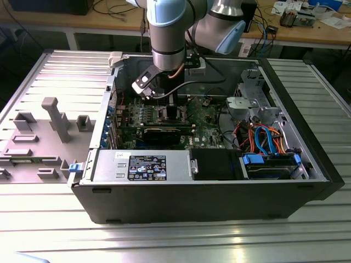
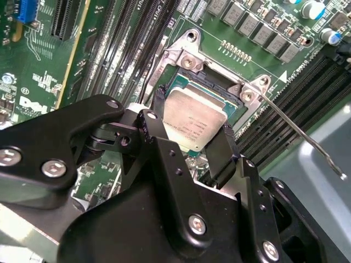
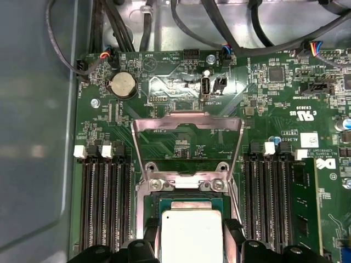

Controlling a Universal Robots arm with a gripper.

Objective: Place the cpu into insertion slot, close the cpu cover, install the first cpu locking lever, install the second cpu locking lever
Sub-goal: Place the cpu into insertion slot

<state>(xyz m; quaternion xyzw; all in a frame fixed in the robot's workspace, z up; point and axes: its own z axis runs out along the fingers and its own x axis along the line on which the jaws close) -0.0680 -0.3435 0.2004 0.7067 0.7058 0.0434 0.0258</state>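
My black gripper (image 2: 191,133) is shut on the cpu (image 2: 193,121), a silvery square chip held by two opposite edges between the fingers (image 2: 154,116). The chip hangs just over the insertion slot (image 2: 202,87), whose dark middle shows past its far edge. In the first wrist view the cpu (image 3: 192,236) sits over the insertion slot (image 3: 189,201), and the cpu cover (image 3: 186,123), a metal frame with a window, stands swung open beyond the socket. A thin locking lever (image 2: 299,131) sticks out free from one socket corner. In the exterior view the gripper (image 1: 171,108) reaches down into the open computer case.
Long black memory slots (image 3: 104,203) flank the socket on both sides of the green motherboard (image 3: 258,104). Black cables (image 3: 236,33) run along the case wall behind. A power supply (image 1: 142,166) and drive bay (image 1: 271,164) fill the case's near side. Grey fixtures (image 1: 55,118) stand on the table at the exterior view's left.
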